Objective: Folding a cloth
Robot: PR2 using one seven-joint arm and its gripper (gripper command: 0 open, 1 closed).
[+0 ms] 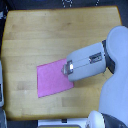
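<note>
The cloth (51, 79) is a flat pink-magenta piece lying on the wooden tabletop (45, 35), a little below the middle. The robot arm (90, 61) reaches in from the exterior view's right and ends over the cloth's right edge, near its upper right corner. The gripper (65, 68) sits at that edge, seen from above. Its fingers are hidden under the arm's grey and white casing, so open or shut does not show. The cloth's right part is hidden under the arm.
The robot's white body (116, 75) fills the exterior view's right side. A pale object (1, 85) stands at the table's left edge. Dark floor shows around the table.
</note>
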